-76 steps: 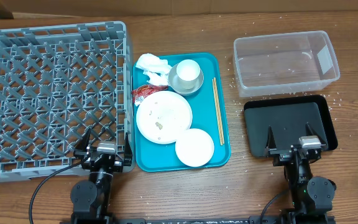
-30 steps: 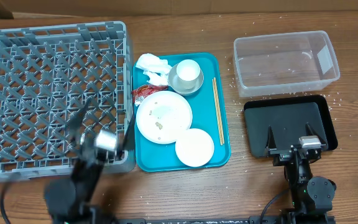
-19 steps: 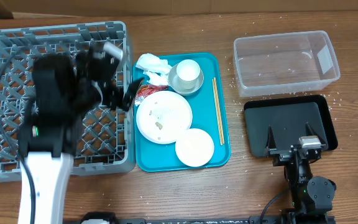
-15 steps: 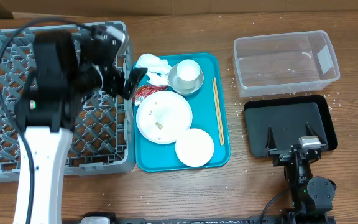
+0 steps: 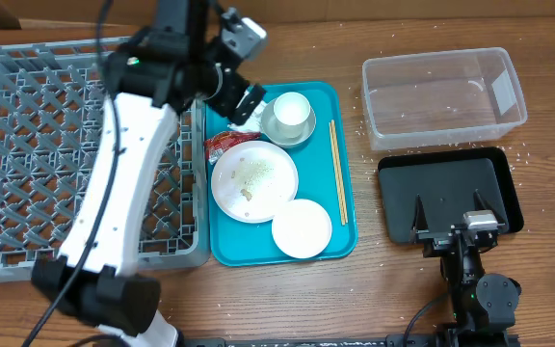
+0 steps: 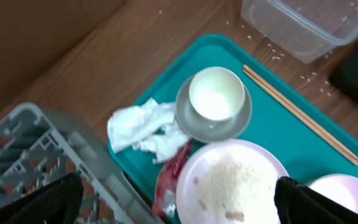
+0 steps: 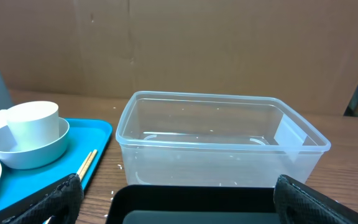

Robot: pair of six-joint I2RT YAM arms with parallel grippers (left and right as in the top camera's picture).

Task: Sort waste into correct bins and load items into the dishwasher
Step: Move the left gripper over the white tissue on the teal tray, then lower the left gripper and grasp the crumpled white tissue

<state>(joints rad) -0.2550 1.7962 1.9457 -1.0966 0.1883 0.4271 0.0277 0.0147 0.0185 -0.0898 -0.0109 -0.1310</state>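
The left arm is stretched from its base at the near edge, across the grey dish rack (image 5: 27, 145), to the far left corner of the teal tray (image 5: 324, 92); the left gripper (image 5: 239, 96) is held above the crumpled tissue (image 6: 143, 127) with its jaws spread wide and nothing between them; the red wrapper (image 6: 169, 180) lies just beside the tissue, against the large plate (image 5: 253, 180) strewn with rice scraps (image 6: 232, 183).

The cup (image 5: 291, 109) is seated in the grey bowl (image 6: 194, 121); the chopsticks (image 5: 336, 172) lie along the tray's right side and the pink dish (image 5: 302, 228) at its near end.

The right gripper (image 5: 449, 204) is parked wide open over the near edge of the black tray (image 5: 446, 183), the clear tub (image 5: 443, 96) beyond.

Half a second earlier the left gripper was seen over the rack's right side; it has since been carried onto the tray; the right arm and all the objects are unchanged.
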